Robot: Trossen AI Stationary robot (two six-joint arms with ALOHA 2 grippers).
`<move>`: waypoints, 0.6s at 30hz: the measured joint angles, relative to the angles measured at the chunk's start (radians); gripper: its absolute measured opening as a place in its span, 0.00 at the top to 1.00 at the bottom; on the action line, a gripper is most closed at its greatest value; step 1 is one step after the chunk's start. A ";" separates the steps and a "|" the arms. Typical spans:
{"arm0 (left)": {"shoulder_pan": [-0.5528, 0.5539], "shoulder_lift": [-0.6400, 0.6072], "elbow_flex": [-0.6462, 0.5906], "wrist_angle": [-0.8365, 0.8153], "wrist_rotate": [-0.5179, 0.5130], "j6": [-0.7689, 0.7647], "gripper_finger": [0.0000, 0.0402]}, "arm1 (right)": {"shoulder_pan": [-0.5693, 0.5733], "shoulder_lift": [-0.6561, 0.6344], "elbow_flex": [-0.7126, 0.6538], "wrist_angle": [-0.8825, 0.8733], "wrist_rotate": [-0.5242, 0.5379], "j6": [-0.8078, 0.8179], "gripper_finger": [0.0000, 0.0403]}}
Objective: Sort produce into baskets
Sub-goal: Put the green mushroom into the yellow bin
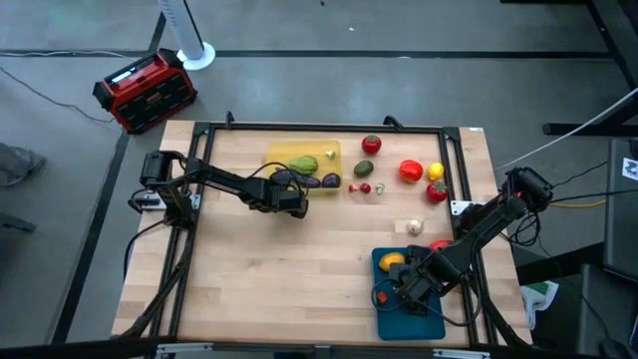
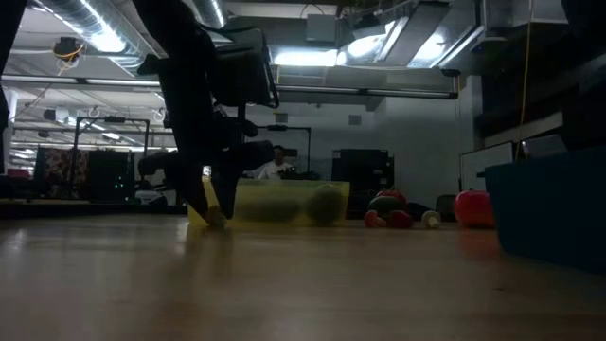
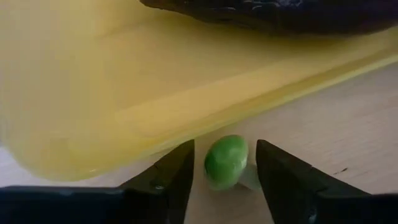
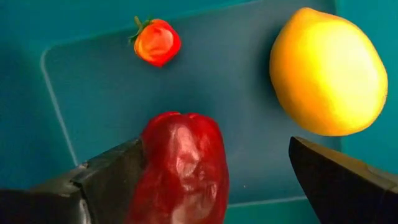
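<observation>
The left gripper sits low at the wood table, fingers spread to either side of a small green produce piece that lies on the bare wood between them, neither finger plainly pressing it. Straight ahead of the fingertips rises the near wall of the yellow basket, so there is hardly any room forward; a dark purple eggplant lies inside the basket beyond that wall. In the high view this basket also holds a green pepper, and the left arm reaches in from its side of the table, stretched low toward the basket's near edge. The right gripper hangs over the teal-blue basket, its fingers wide apart, one touching a red pepper that rests on the basket floor. A yellow lemon lies just beside the other finger, and a small red tomato with a green stem sits farther ahead, with open floor between. Beyond the right arm, loose on the table, lie a red tomato, a red pepper and a white garlic.
</observation>
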 joint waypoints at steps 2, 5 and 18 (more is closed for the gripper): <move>0.000 0.000 0.000 0.000 0.000 0.013 0.65 | 0.000 0.000 0.000 0.000 0.000 0.000 0.02; 0.000 0.000 0.000 0.001 0.000 0.018 0.72 | 0.000 0.000 0.000 0.000 0.000 0.000 0.02; 0.000 -0.024 0.034 0.006 0.119 0.111 0.78 | 0.000 -0.012 0.067 -0.149 0.026 0.001 0.02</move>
